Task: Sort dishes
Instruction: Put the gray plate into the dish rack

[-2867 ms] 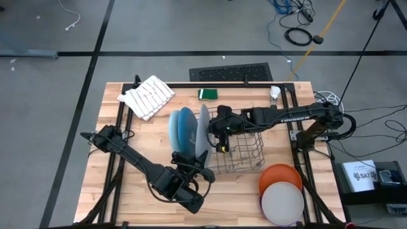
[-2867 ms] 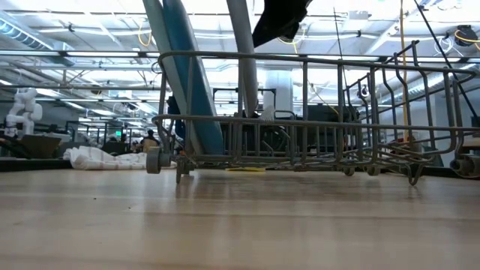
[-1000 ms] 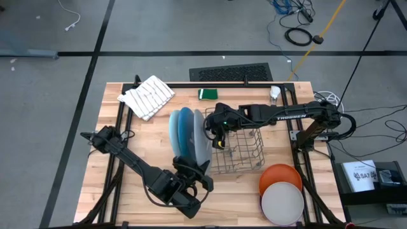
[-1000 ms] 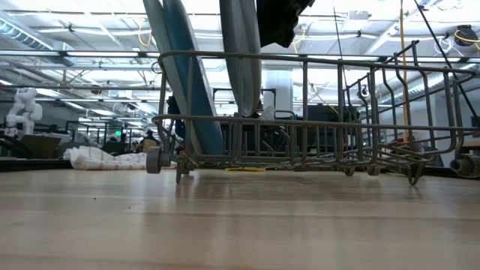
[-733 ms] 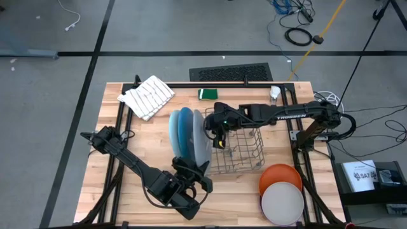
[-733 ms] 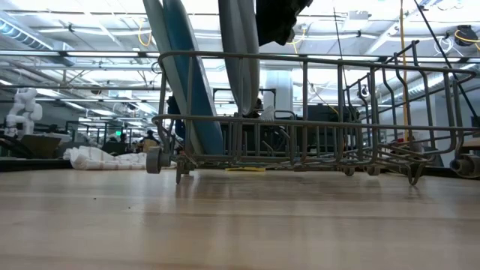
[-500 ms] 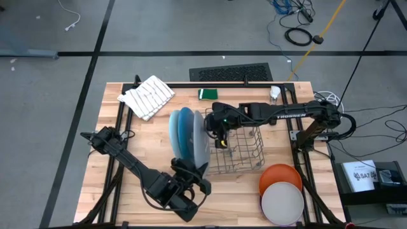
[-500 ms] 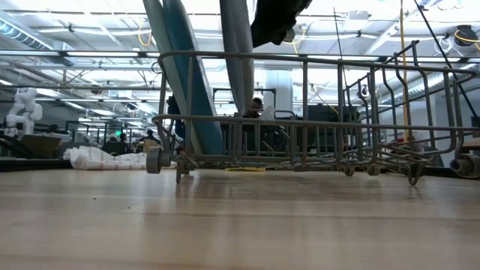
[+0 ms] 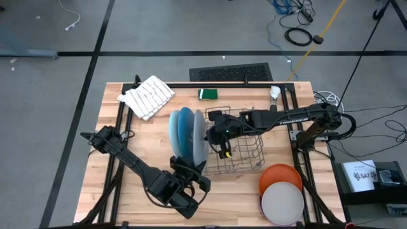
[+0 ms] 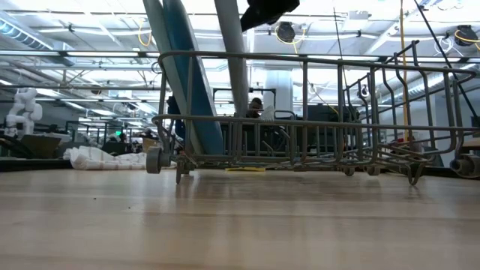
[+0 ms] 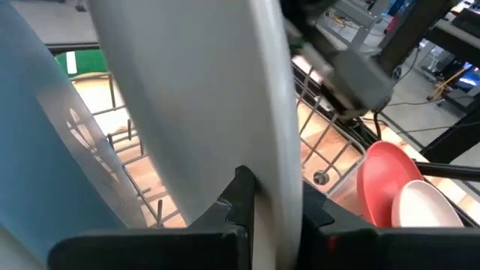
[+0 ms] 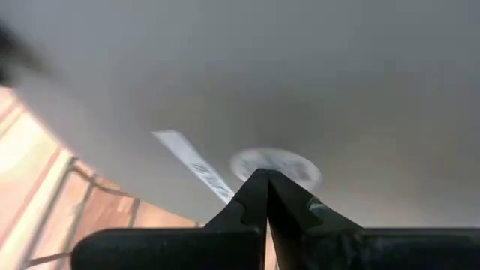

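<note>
Wooden tabletop fills the high view: at upper left lies a striped cloth, and at centre the left gripper pinches the lower rim of the grey plate, which is held on edge over the wire rack beside two blue plates. Seating that plate seems the step in hand; next the left fingers must let go cleanly without tipping it. Just right, the right gripper, pressed together, crowds the plate's face, while the orange plate and off-white plate wait at lower right.
</note>
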`<state>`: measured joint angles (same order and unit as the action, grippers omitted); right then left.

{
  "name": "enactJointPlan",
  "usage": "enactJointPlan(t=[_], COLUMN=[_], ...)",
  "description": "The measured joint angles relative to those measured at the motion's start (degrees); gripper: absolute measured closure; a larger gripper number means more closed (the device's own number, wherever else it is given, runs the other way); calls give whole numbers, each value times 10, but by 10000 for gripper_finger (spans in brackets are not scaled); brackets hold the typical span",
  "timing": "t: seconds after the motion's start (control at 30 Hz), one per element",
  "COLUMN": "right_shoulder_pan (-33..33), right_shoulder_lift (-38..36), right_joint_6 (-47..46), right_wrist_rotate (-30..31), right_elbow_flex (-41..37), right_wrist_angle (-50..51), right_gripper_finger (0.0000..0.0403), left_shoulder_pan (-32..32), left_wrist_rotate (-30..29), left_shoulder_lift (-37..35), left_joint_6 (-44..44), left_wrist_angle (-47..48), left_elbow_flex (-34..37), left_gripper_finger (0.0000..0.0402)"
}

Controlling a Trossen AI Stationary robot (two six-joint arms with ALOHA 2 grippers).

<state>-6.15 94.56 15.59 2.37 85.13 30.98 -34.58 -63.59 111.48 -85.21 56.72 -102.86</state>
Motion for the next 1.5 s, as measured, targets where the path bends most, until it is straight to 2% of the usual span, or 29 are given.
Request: enactJointPlan(t=[0.2,0.33,0.5,0.63,0.8,0.87,1.33,1.5], right_shoulder_pan=[-30,-42,-55,-67,-81,-86,-98,-100], right_shoulder_lift=[-1,-1,-1,-4,-9,-9,-9,-9], right_joint_6=[2,2,4,7,-32,-45,-37,-34], right_wrist_rotate=[46,47,72,76,76,76,81,81], right_elbow_flex=[55,91,122,132,132,132,132,132], right_wrist_angle=[81,111,164,225,323,344,296,296], right_gripper_finger=[372,348,338,337,337,337,337,337], left_shoulder_pan=[23,38,38,30,23,22,38,52], left_wrist_rotate=[8,21,22,22,42,43,56,78], left_shoulder_lift=[0,0,0,-5,-5,-5,-3,5], left_joint_6=[-14,-37,-45,-100,-220,-230,-225,-230], left_wrist_angle=[2,6,18,78,191,202,175,180], left_elbow_flex=[0,0,0,0,1,1,1,9], left_gripper_finger=[379,384,384,384,384,384,385,385])
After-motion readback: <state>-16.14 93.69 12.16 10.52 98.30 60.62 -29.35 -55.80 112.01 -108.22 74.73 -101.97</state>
